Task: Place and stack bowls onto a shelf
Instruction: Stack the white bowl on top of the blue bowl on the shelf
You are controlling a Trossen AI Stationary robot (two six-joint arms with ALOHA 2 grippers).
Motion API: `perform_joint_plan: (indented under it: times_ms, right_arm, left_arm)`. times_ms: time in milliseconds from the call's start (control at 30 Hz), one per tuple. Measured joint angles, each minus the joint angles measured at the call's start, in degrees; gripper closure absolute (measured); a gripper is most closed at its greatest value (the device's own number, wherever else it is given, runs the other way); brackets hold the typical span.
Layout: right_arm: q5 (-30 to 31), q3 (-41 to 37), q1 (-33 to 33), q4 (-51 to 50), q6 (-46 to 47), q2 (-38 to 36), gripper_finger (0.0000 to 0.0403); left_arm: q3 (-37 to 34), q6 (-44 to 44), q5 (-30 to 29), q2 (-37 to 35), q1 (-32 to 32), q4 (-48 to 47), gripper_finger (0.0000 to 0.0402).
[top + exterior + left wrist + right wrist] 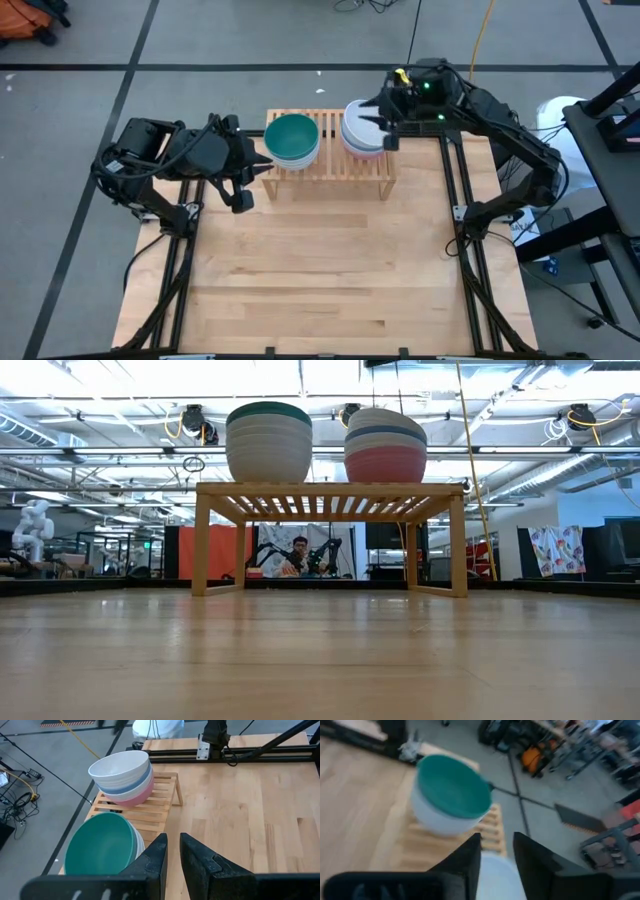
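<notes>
Shelf (330, 165): slatted light wood on short legs, upper centre of the high view, carrying both stacks.
Teal-topped stack (292, 140): smooth round bowls nested to save room, shelf's left part.
White-topped stack (358, 128): blue and pink bowls beneath, right part.
Left gripper (247, 172): just left of the shelf, fingers narrowly apart, empty.
Right gripper (384, 128): over the right stack's edge, fingers parted, holding nothing.
Judgement: stacking looks not quite complete.

We see a light wooden table (330, 280) filling the frame's centre, an orange bag (25, 20) at upper left, and, in the low view's centre, a seated person (298, 555) across the room.
</notes>
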Motion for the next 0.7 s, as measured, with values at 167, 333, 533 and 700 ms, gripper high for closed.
perform_joint_plan:
  times_ms: [167, 333, 533, 700]
  right_arm:
    - [0.4, 0.0, 0.0, 8.0, 2.3, 2.2, 0.0372]
    - [0.4, 0.0, -0.1, 9.4, 2.3, 4.6, 0.0397]
    - [0.4, 0.0, -1.2, 10.7, 0.9, 8.3, 0.0402]
    - [0.3, 0.0, -3.0, 10.7, 0.4, 10.6, 0.0402]
  left_arm:
    - [0.0, 0.0, 0.0, 0.0, 0.0, -0.3, 0.0346]
    - [0.0, 0.8, 0.0, -0.3, 0.0, -1.2, 0.0346]
    - [0.0, 0.8, -1.4, -0.8, 0.0, -1.1, 0.0346]
    - [0.0, 0.5, -1.5, -1.6, 0.0, -1.1, 0.0346]
